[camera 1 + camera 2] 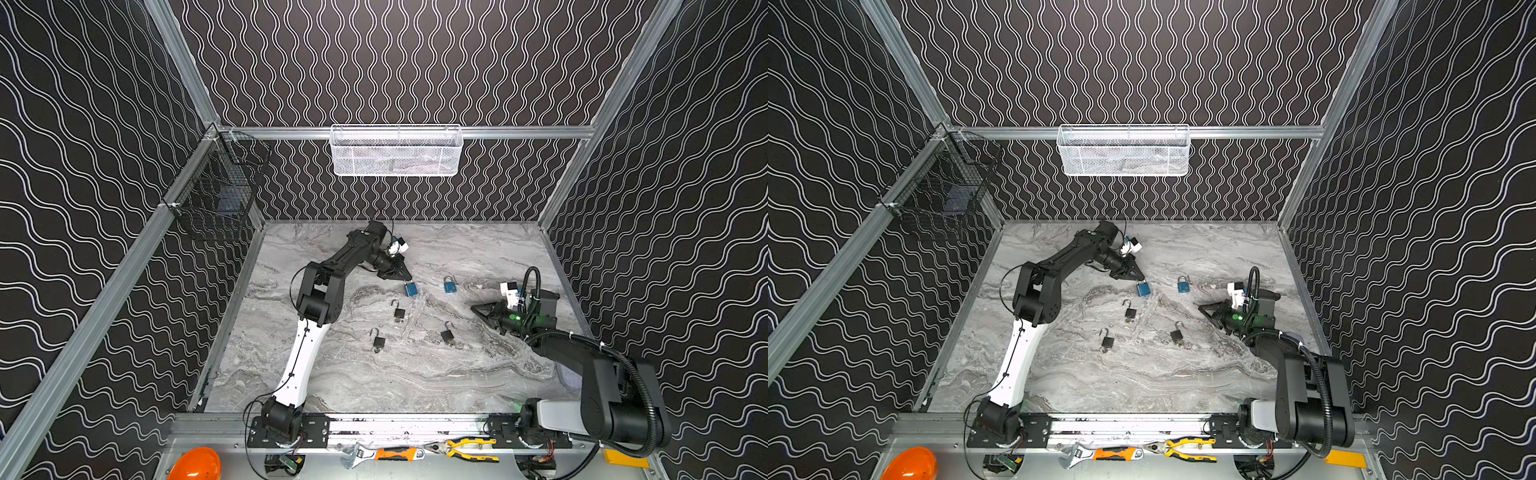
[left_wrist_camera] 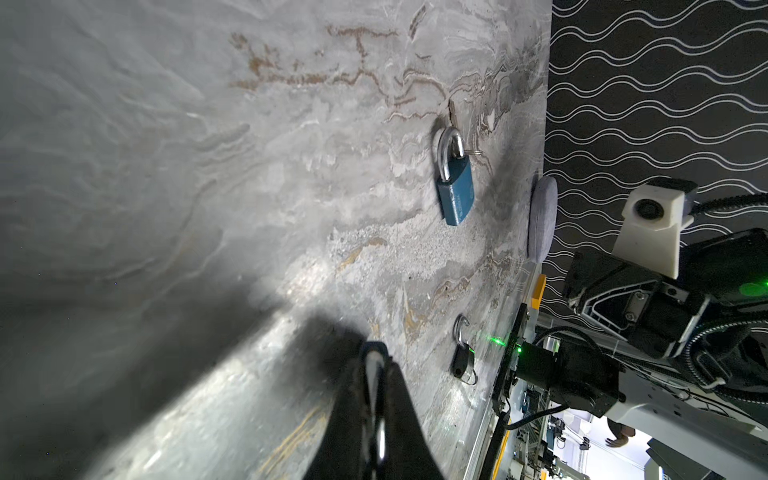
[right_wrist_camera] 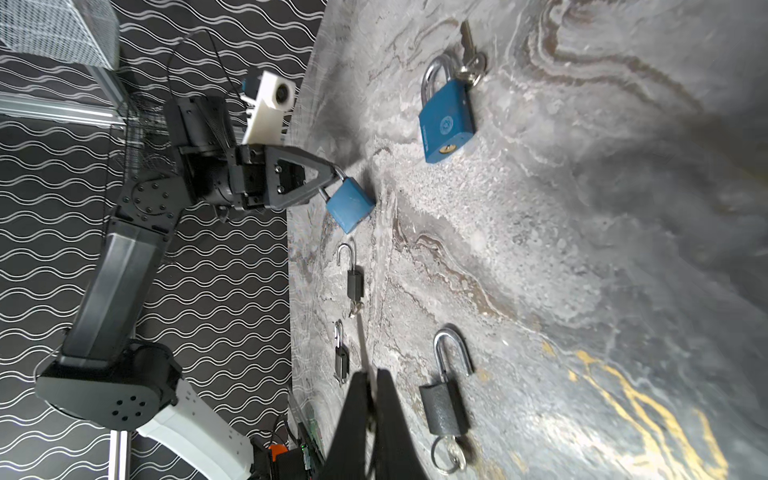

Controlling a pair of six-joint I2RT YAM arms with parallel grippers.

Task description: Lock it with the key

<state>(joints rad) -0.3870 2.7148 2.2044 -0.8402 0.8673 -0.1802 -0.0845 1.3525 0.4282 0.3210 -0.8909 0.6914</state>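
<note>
Left gripper (image 3: 332,183) clamped on shackle of blue padlock (image 3: 350,204), body dangling low over tabletop (image 1: 457,374), mid-back; right gripper (image 1: 476,308) shut on thin key, well apart. Risks: thin shackle pinch lets body swing or slip; its key visible only edge-on; nearest loose keys (image 3: 469,62) lie flat by second blue padlock (image 3: 446,120), awkward pickup

Your surface (image 1: 415,374) looks like polished grey marble, smooth with a soft sheen. The held blue padlock (image 3: 351,203) and the loose blue padlock (image 3: 446,124) both show satin blue metal bodies and bright, glossy steel shackles. The nearest black padlock (image 3: 444,409) has a matt, finely grained dark body under a shiny shackle, and its key (image 3: 454,456) is bright bare metal. Your left gripper (image 3: 333,183) looks like matt black plastic. The basket (image 1: 395,156) is white-coated metal mesh. The frame rails (image 1: 104,299) are dull brushed aluminium.
</note>
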